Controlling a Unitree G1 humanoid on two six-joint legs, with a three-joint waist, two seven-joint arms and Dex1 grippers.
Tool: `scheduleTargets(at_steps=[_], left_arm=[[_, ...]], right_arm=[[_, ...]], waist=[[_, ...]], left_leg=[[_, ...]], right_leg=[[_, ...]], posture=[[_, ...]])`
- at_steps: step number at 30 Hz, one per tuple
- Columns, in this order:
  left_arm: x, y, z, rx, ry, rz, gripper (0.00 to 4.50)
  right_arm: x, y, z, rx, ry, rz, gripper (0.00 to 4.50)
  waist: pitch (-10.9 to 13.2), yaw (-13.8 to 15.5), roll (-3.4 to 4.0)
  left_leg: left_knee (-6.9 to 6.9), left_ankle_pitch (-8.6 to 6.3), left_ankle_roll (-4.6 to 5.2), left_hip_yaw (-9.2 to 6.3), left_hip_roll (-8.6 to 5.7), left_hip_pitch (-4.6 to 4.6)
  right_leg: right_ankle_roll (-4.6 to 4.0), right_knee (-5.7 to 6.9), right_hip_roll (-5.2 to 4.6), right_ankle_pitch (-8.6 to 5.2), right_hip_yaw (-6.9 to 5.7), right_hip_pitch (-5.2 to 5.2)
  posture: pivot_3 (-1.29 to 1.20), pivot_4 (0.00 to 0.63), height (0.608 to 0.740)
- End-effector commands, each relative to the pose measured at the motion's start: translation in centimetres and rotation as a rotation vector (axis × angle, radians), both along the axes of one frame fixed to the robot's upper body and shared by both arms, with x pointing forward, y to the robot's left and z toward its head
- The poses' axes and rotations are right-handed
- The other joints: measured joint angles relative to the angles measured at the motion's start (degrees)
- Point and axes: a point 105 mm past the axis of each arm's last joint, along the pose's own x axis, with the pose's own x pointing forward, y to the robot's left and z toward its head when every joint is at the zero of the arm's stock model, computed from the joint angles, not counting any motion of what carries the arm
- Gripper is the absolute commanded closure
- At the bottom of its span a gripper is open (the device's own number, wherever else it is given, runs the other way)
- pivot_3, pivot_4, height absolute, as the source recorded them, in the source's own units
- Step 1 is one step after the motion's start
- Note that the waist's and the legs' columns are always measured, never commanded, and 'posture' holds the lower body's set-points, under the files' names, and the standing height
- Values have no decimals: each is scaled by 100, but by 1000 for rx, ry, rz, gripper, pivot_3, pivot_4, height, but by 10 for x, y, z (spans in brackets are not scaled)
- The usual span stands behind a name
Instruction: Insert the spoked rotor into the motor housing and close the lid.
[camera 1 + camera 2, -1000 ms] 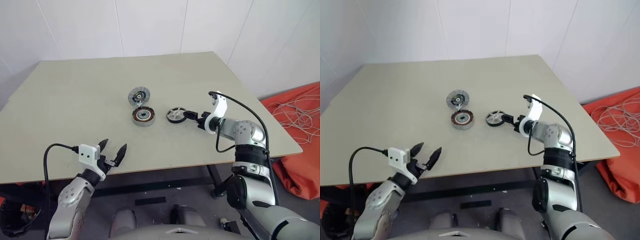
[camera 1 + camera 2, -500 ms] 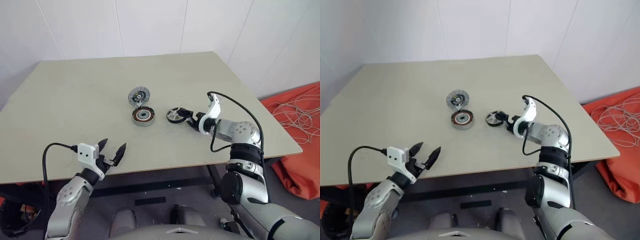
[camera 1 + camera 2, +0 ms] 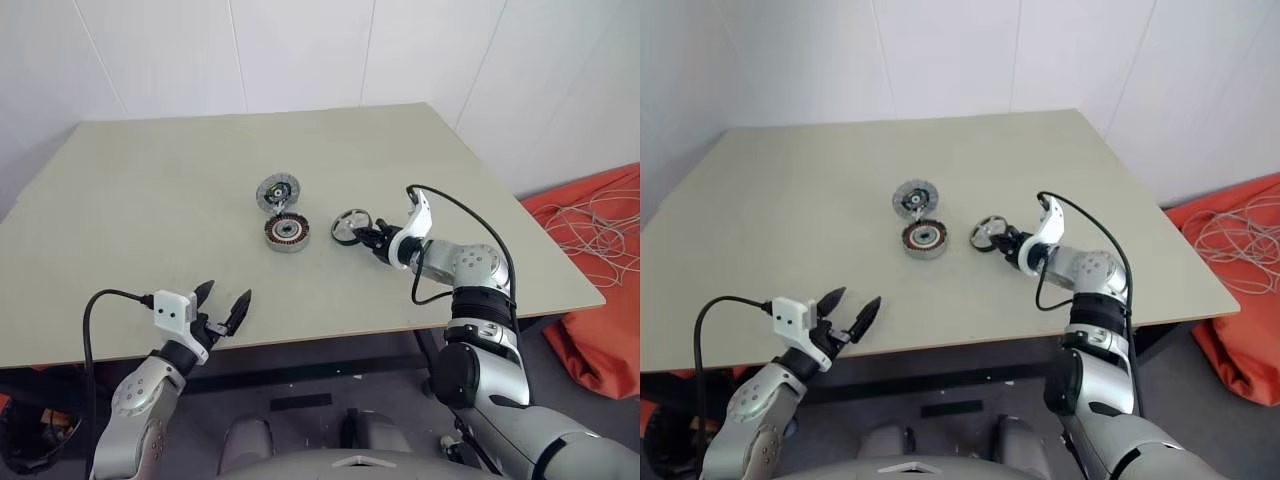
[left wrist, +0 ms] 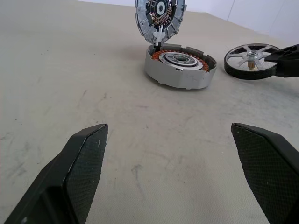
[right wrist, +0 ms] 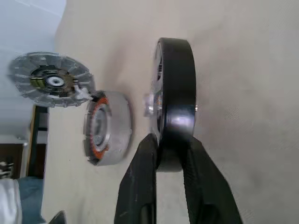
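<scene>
one beige table (image 3: 150, 190) carries three motor parts. one motor housing (image 3: 286, 232) sits at centre, one lid (image 3: 277, 192) upright at its 12 o'clock, one spoked rotor (image 3: 350, 227) at its 3 o'clock, rim pinched by the right gripper (image 3: 372, 237). the left gripper (image 3: 225, 306) hangs spread wide, empty.

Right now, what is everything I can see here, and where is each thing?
Table: one, beige, fills the middle of the scene.
Housing: one, silver with copper windings, mid-table.
Lid: one, silver-grey, ribbed, propped open at the housing's far edge.
Rotor: one, black rim, silvery spokes, right of the housing, tilted up on edge.
Orange fabric: one heap with pale cords on it, on the floor at right.
Left hand: open, at the table's near edge.
Right hand: shut on the rotor's rim.
</scene>
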Motion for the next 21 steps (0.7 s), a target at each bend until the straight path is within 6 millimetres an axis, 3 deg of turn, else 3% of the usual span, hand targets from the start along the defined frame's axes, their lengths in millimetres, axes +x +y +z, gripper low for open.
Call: scheduleTargets(at_steps=[1,6,14,21], left_arm=[[1,0,9,11,-46,-2,0],[1,-1,9,7,-47,-3,0],[4,0,11,3,-48,1,0],[4,3,11,3,-47,6,0]], right_arm=[[4,-4,8,-15,-31,-16,4096],[1,1,12,17,-28,7,4096],[-6,46,57,307,-38,117,4104],[-12,87,69,423,10,190,4104]], waist=[[0,1,-1],[0,2,0],[2,-24,2],[1,60,1]], left_leg=[[0,0,0,0,0,4],[1,2,-3,0,-2,6],[-7,16,-28,1,1,-7],[-11,18,-30,-1,-7,-7]], right_leg=[[0,0,0,0,0,3],[1,0,-2,0,0,1],[0,1,2,0,1,-29],[1,-3,-5,-1,0,-25]], posture=[[0,0,740],[0,0,740],[0,0,740],[0,0,740]])
